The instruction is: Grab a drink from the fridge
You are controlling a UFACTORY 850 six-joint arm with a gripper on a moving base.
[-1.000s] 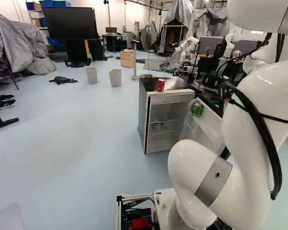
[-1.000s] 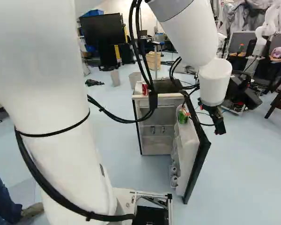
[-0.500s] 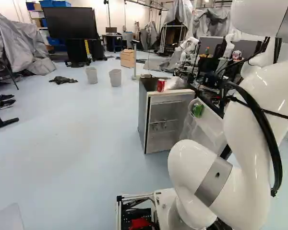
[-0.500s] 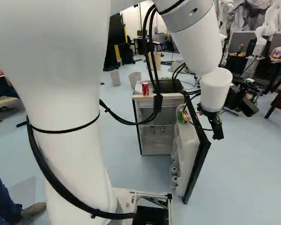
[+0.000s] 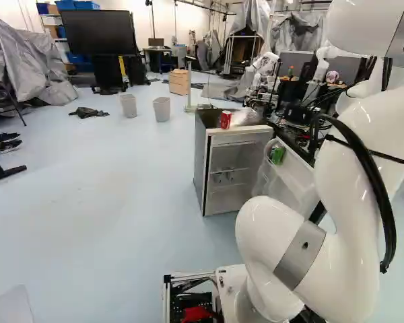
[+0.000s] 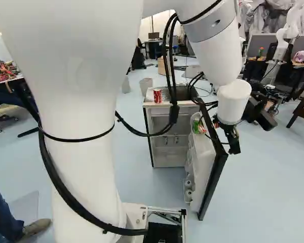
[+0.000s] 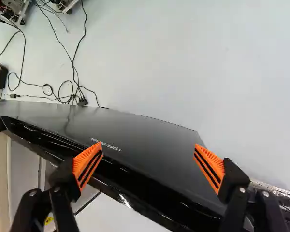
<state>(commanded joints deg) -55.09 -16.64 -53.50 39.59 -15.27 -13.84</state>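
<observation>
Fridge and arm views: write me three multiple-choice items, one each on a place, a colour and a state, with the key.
1. Where is the red can?
A) On top of the fridge
B) On the floor
C) In the door's rack

2. What colour are the finger pads?
A) Blue
B) White
C) Orange

3. How is the fridge door?
A) Shut
B) Swung open
C) Lying flat

1 A: the left base view shows it standing there.
2 C: both look orange in the wrist view.
3 B: the right base view shows the fridge's inside.
</observation>
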